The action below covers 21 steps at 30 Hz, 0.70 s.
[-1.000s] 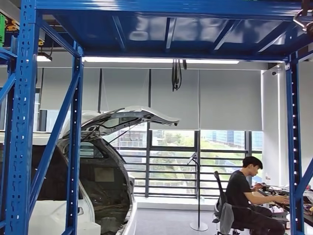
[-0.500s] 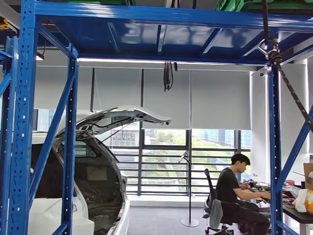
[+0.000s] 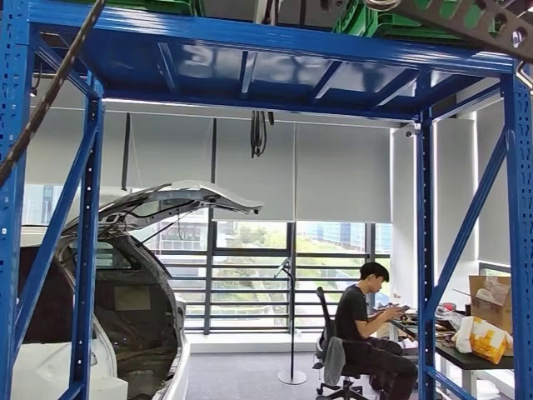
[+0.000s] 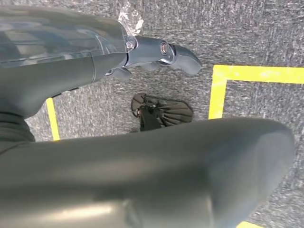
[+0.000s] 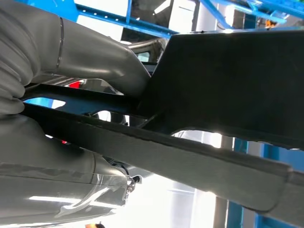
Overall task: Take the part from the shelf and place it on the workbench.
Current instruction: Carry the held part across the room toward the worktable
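Right hand grips the black part, held up near the blue shelf. Left hand hangs over grey floor, fingers apart, holding nothing.

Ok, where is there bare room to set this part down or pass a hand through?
Free: the bay between the blue steel uprights, and grey carpet between the white car and the seated person. Crowded: the dark desk at right, with a cardboard box and a yellow-white bag. The right robot hand grips the black plastic part.
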Available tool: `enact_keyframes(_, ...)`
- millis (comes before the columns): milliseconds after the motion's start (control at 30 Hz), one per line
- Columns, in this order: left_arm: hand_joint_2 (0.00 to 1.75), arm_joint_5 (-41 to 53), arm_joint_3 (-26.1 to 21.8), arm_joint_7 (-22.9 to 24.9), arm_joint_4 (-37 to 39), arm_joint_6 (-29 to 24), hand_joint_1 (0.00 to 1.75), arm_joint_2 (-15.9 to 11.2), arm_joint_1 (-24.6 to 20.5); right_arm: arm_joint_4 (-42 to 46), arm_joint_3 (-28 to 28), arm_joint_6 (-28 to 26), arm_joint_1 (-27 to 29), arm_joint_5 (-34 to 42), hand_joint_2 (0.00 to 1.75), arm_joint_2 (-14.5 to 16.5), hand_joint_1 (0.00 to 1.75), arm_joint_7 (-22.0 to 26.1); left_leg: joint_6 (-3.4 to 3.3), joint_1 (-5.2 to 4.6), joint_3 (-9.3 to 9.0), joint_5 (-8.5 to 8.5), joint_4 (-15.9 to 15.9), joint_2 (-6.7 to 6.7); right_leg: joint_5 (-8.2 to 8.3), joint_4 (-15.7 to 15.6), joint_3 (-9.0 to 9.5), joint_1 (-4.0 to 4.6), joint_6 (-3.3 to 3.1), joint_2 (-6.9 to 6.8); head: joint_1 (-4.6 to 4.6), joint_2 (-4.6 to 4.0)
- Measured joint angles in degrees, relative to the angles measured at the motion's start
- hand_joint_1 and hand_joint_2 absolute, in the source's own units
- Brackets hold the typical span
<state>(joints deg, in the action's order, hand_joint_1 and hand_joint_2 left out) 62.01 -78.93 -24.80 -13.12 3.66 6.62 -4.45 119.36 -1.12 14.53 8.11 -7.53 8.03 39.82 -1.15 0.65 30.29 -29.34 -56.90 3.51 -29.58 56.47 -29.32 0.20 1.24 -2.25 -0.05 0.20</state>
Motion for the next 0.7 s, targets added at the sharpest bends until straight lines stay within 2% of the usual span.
enact_keyframes(67,1.75,0.0,0.0,0.1,0.0,0.0,0.0,0.0,0.0,0.2,-0.1,0.4,0.2,-0.1,1.75,0.0,1.75,0.0,0.67,-0.02,0.21,-0.04,-0.1,0.39,0.07,-0.4,-0.32,-0.1,-0.72,0.59,0.0,0.0)
enact_keyframes(133,1.75,0.0,0.0,0.2,0.0,-0.1,0.0,-0.3,0.0,0.6,-0.7,0.3,0.4,-0.6,1.75,0.0,1.75,0.0,1.16,0.06,1.05,-1.76,-1.9,-0.83,0.46,-0.8,-0.46,-0.34,-1.47,1.14,0.0,0.0)
enact_keyframes(167,1.75,0.1,0.0,0.3,0.0,-0.2,0.0,-0.4,0.0,0.8,-1.3,0.0,0.5,-1.0,1.75,0.0,1.75,0.0,1.28,0.1,2.21,-3.55,-4.6,-1.78,0.64,-0.9,-0.52,-0.42,-1.79,1.39,0.0,0.0)
enact_keyframes(233,1.75,0.3,0.0,0.6,0.0,-0.3,0.0,-0.7,0.3,1.0,-3.0,-0.9,0.6,-1.6,1.75,-0.1,1.75,0.0,1.3,0.09,5.68,-7.35,-12.5,-2.88,0.83,-0.8,-0.85,-0.27,-2.17,2.1,0.01,0.0)
enact_keyframes(267,1.75,0.4,0.0,0.8,0.0,-0.4,0.0,-0.9,0.4,1.0,-3.8,-1.4,0.6,-1.7,1.75,-0.2,1.75,0.0,1.3,0.07,7.09,-8.32,-15.7,-3.01,0.88,-0.7,-1.0,-0.19,-2.26,2.54,0.01,0.0)
enact_keyframes(300,1.75,0.4,0.0,0.8,0.0,-0.4,0.0,-1.0,0.5,1.0,-4.5,-1.7,0.7,-1.6,1.75,-0.3,1.75,0.0,1.27,0.07,7.64,-8.19,-16.9,-3.08,0.9,-0.5,-1.13,-0.13,-2.29,3.01,0.01,0.0)
enact_keyframes(333,1.75,0.5,0.0,0.9,0.0,-0.4,0.0,-1.2,0.5,1.0,-5.2,-2.0,0.7,-1.5,1.75,-0.4,1.75,0.0,1.2,0.07,7.03,-6.83,-15.6,-3.15,0.89,-0.4,-1.2,-0.11,-2.27,3.52,0.01,0.0)
enact_keyframes(400,1.75,0.5,0.0,0.9,0.0,-0.5,0.0,-1.6,0.5,1.1,-6.5,-2.4,0.8,-1.4,1.75,-0.7,1.75,0.0,0.94,0.17,3.55,-2.72,-8.2,-4.08,0.75,0.1,-1.31,-0.1,-2.1,4.52,0.01,0.0)
enact_keyframes(433,1.75,0.5,0.0,0.8,0.0,-0.5,0.0,-1.8,0.4,1.2,-7.0,-2.6,0.7,-1.3,1.75,-0.7,1.75,0.0,0.83,0.27,1.91,-1.33,-4.6,-4.77,0.63,0.5,-1.49,-0.02,-1.93,5.03,0.01,0.0)
enact_keyframes(467,1.75,0.5,0.0,0.8,0.0,-0.5,0.0,-1.9,0.4,1.3,-7.5,-2.7,0.7,-1.1,1.75,-0.8,1.75,0.0,0.73,0.32,0.97,-0.7,-2.4,-5.37,0.58,0.7,-1.78,0.04,-1.69,5.42,0.01,0.0)
enact_keyframes(500,1.75,0.6,0.0,0.7,0.0,-0.5,0.0,-1.9,0.4,1.4,-7.9,-2.7,0.8,-0.9,1.75,-1.0,1.75,0.0,0.63,0.3,0.66,-0.75,-1.5,-5.71,0.59,1.0,-2.09,0.07,-1.43,5.78,0.0,0.0)
enact_keyframes(567,1.75,0.6,0.0,0.6,0.0,-0.5,0.0,-1.9,0.3,1.7,-8.5,-2.8,0.9,-0.5,1.75,-1.2,1.75,0.0,0.26,0.24,0.8,-0.67,-1.4,-5.22,0.7,1.1,-2.53,-0.02,-0.86,6.32,-0.01,0.0)
enact_keyframes(600,1.75,0.6,0.0,0.6,0.0,-0.5,0.0,-1.9,0.2,1.9,-8.8,-2.9,1.0,-0.4,1.75,-1.3,1.75,0.0,-0.05,0.3,0.82,-0.53,-1.3,-4.85,0.37,1.4,-2.7,-0.05,-0.55,5.99,-0.02,0.0)
enact_keyframes(633,1.75,0.6,0.0,0.5,0.0,-0.5,0.0,-1.9,0.2,2.2,-9.0,-3.1,1.0,-0.4,1.75,-1.4,1.75,0.0,-0.37,0.41,0.83,-0.39,-1.2,-4.43,-0.55,2.6,-3.19,-0.08,-0.2,5.3,-0.02,0.0)
enact_keyframes(700,1.75,0.7,0.0,0.5,-0.1,-0.5,0.0,-2.0,0.4,2.7,-9.6,-3.5,1.0,-0.4,1.75,-1.9,1.75,0.0,-0.77,0.5,0.87,-0.26,-1.1,-3.53,-4.06,8.3,-5.64,-0.22,0.49,3.49,-0.02,0.0)
